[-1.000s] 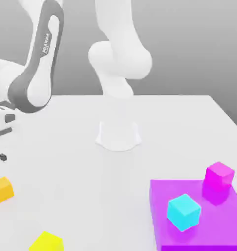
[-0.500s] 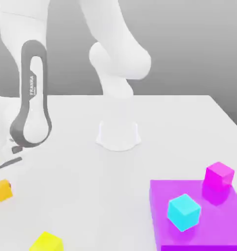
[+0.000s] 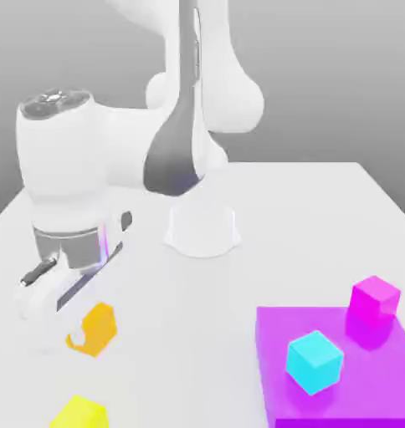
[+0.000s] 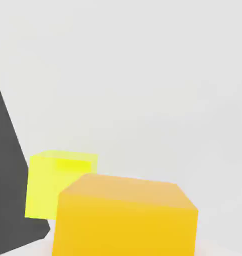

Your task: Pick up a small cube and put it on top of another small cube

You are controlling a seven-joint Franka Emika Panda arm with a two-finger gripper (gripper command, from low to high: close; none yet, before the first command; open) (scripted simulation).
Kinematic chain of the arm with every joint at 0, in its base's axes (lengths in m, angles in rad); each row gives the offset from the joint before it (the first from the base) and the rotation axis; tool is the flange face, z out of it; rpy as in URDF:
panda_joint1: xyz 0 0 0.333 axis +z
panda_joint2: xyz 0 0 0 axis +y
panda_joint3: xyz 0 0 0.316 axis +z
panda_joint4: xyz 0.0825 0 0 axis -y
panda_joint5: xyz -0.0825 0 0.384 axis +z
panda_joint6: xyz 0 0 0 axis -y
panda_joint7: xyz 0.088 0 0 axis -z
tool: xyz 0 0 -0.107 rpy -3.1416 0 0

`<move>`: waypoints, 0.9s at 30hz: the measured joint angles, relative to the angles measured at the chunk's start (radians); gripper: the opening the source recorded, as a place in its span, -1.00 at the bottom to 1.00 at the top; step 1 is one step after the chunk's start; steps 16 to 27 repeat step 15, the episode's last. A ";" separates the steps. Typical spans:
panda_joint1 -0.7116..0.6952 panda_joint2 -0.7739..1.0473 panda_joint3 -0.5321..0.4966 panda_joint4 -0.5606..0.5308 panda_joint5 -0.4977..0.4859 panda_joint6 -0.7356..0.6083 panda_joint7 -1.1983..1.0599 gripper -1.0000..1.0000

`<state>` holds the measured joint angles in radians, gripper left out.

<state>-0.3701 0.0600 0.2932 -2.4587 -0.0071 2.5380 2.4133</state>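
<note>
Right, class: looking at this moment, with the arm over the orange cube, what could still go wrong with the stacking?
1. The orange cube looks tilted under the shut tool, so the grip may be skewed and it could slip out.
2. The yellow cube sits close by; a low sweep might knock it.
3. The cyan cube and magenta cube stand on a raised purple block, so carrying too low risks hitting its edge.

No readable text, label, brand name, number or sign appears anywhere. The white and grey robot arm (image 3: 168, 142) shows no legible lettering on its casing, and the small orange cube (image 3: 93, 328), the small yellow cube (image 3: 79, 413) and the flat magenta block (image 3: 344, 368) all have plain, unmarked faces.
</note>
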 joint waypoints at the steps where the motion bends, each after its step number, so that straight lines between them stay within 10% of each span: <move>1: 0.054 -0.013 0.026 0.007 0.002 -0.022 0.004 -1.00; 7: 0.419 -0.036 0.089 0.038 -0.010 -0.089 0.042 -1.00; 11: 0.352 0.045 0.029 0.024 -0.057 0.000 0.077 -1.00; 12: 0.355 0.069 0.026 0.019 -0.070 0.026 0.087 1.00; 27: 0.355 0.069 0.026 0.019 -0.070 0.026 0.087 1.00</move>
